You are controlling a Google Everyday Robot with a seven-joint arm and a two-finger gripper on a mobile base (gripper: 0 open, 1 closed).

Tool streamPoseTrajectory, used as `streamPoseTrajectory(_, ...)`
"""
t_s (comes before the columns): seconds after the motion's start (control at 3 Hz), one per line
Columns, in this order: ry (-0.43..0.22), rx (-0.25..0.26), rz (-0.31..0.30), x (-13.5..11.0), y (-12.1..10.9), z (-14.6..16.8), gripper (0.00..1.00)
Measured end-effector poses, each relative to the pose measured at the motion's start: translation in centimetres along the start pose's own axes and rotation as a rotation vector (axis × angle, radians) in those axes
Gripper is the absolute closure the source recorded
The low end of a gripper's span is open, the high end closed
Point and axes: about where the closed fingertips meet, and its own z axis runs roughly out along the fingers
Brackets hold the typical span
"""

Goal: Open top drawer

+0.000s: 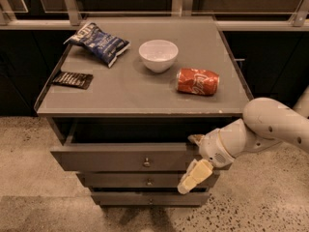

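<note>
The top drawer [120,158] is a grey front with a small round metal knob [147,162]. It stands partly pulled out, with a dark gap behind its top edge. My gripper [191,162] is at the right end of this drawer front, on a white arm coming from the right. Its fingers are spread. One fingertip [195,139] is at the drawer's top edge. The other, cream-coloured finger [193,176] hangs in front of the drawers below. It holds nothing that I can see.
Two narrower drawers [145,181] sit below, shut. On the cabinet top [120,95] are a white bowl [158,55], a red can on its side [197,81], a blue chip bag [98,43] and a dark packet [72,79]. Speckled floor lies around.
</note>
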Motion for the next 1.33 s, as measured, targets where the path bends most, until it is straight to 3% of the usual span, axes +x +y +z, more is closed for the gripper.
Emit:
streamPoseTrajectory(1.0,0.036,-0.028,0.028,0.6,1.1,-0.5,0.0)
streamPoseTrajectory(1.33,0.09,-0.062,0.043,1.3,3.1,-1.6,0.0)
